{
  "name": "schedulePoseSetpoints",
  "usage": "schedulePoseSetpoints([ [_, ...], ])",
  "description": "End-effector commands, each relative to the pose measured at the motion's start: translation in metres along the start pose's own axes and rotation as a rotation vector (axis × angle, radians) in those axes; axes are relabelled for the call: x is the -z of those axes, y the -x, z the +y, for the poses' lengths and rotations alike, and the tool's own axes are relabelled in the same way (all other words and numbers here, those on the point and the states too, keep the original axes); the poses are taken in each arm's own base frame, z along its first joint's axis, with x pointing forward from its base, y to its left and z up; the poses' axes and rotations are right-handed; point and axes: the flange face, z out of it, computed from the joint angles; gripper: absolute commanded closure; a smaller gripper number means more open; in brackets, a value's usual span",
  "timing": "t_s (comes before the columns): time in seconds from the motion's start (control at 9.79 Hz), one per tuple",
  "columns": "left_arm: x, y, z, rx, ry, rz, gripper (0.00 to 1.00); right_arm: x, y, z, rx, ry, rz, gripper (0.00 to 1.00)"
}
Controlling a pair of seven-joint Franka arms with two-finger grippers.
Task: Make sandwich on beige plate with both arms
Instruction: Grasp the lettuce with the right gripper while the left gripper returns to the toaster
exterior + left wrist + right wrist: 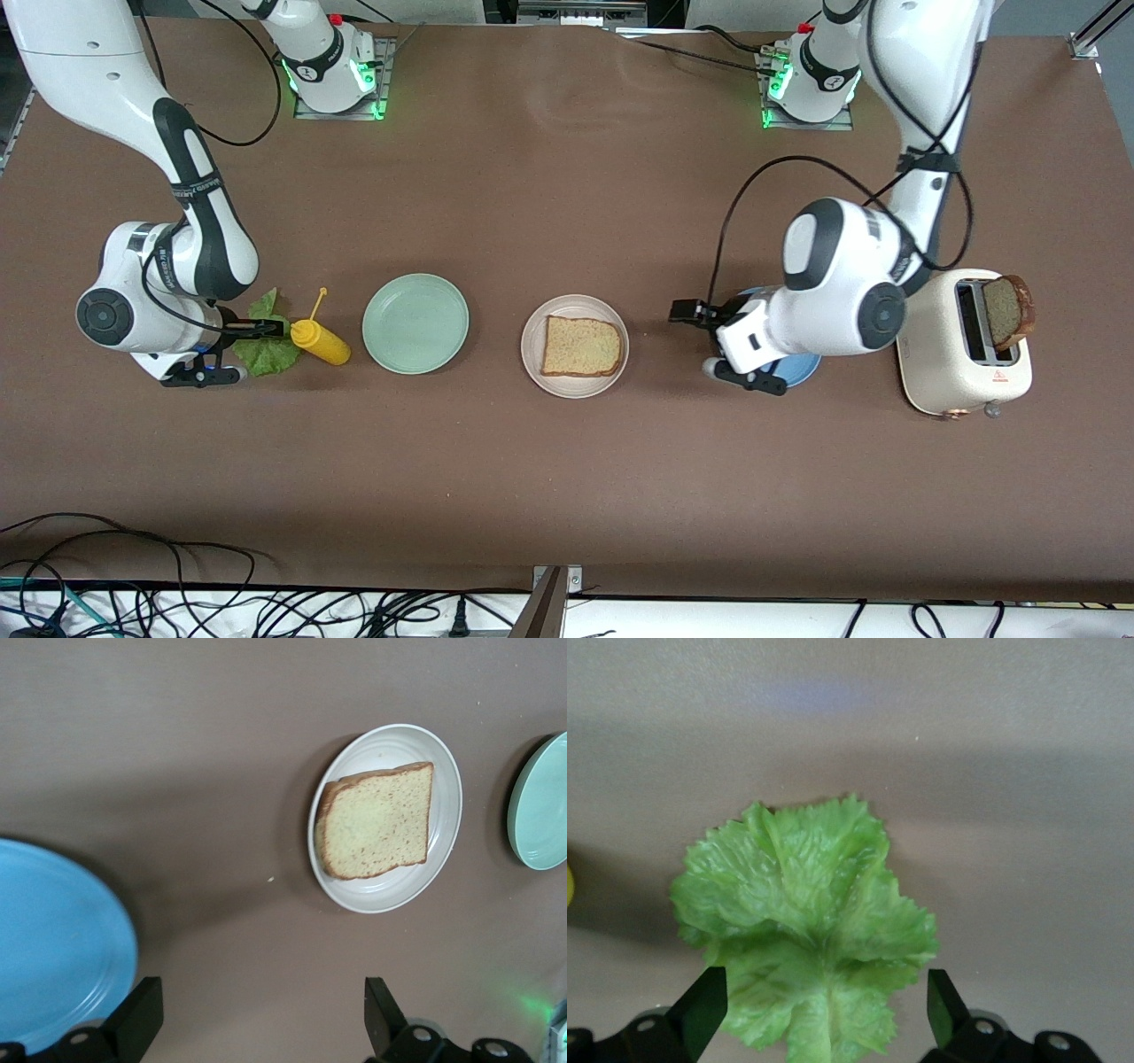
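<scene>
The beige plate (pixel 574 346), round and shallow with a raised rim, sits flat on the bench midway between the two arms' ends and carries one slice of tan bread (pixel 580 346) with a brown crust, lying flat inside the rim. The ruffled green lettuce leaf (pixel 266 347) lies flat on the bench toward the right arm's end. A second brown-crusted bread slice (pixel 1010 310) stands upright at the left arm's end, well apart from the plate.

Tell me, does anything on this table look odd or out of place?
Only one thing: the lettuce leaf lies straight on the bare table beside the mustard bottle, not on a plate. The bread slice in the toaster leans.
</scene>
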Motion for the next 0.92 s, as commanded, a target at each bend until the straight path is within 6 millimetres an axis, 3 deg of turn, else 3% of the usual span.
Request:
schedulePoseSetpoints([
  [0.0,0.049,0.022,-0.035,-0.007,-0.113,-0.033,0.00,-0.019,-0.002,-0.002,-0.009,-0.001,-0.017,0.00],
  [0.1,0.063,0.029,-0.042,-0.018,-0.192,-0.043,0.00,-0.019,-0.003,-0.002,-0.006,-0.001,-0.017,0.01],
  [0.41,0.104,0.055,-0.067,0.061,-0.324,-0.043,0.00,-0.019,-0.003,-0.001,0.008,-0.001,-0.016,0.64],
  [0.61,0.132,0.064,-0.078,0.064,-0.432,-0.012,0.00,-0.018,-0.004,-0.004,0.015,-0.001,-0.019,0.96],
  [0.82,0.154,0.068,-0.093,0.079,-0.478,0.015,0.00,-0.009,-0.006,-0.005,0.021,0.003,-0.007,1.00],
])
